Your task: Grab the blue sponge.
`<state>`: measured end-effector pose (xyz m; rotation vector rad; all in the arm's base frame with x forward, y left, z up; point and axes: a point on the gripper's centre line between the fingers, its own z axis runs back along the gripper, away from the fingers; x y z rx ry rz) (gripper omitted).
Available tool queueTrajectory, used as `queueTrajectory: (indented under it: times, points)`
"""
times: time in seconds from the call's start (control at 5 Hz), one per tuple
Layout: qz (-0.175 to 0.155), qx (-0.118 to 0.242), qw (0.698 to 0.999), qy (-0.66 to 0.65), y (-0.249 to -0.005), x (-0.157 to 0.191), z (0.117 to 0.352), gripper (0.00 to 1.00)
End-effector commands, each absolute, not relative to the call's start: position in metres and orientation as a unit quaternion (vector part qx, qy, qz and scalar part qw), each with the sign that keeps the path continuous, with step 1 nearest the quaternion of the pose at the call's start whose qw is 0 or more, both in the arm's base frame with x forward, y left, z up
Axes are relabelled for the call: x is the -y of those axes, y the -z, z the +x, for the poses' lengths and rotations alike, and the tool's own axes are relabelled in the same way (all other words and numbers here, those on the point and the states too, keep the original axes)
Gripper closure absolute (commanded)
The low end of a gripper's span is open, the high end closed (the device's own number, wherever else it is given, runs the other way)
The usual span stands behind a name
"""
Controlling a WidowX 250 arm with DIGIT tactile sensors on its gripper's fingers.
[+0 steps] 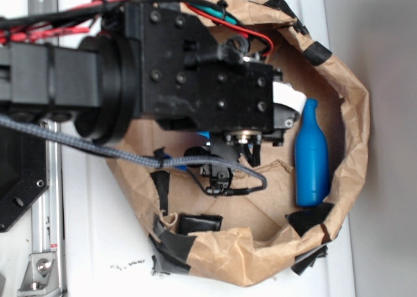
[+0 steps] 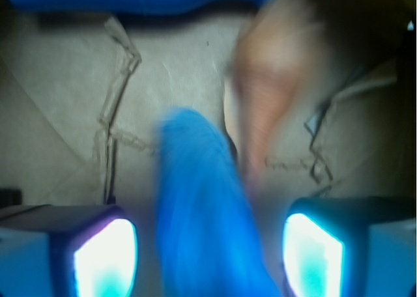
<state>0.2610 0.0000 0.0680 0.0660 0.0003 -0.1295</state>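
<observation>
Two pincer (image 2: 208,251) fingers (image 2: 104,258) spread apart, blurred blue sponge (image 2: 202,212) between them untouched, blue bottle (image 1: 311,157) near bench's (image 1: 104,245) right edge.

Blue sponge (image 2: 205,206) – blurred, upright btwn gripper fingers, on paper.

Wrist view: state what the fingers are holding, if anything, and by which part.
Nothing is clamped. The blurred blue sponge lies between the open fingers, with a gap on each side. The gripper has not closed on it.
</observation>
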Motion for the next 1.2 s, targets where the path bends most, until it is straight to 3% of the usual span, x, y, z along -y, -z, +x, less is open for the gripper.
queueTrajectory:
  times: [0.0,0.2,0.6,0.8,1.0]
  points:
    - [0.024,0.040,0.996,0.075,-0.086,0.000,0.265,0.00]
    - [0.041,0.016,0.999,0.024,-0.058,-0.015,0.256,0.00]
    - [0.023,-0.024,0.998,0.049,-0.008,-0.013,0.234,0.00]
    - [0.025,-0.009,0.999,0.042,-0.013,-0.016,0.239,1.00]
    - [0.015,0.015,0.999,0.037,-0.040,-0.019,0.246,1.00]
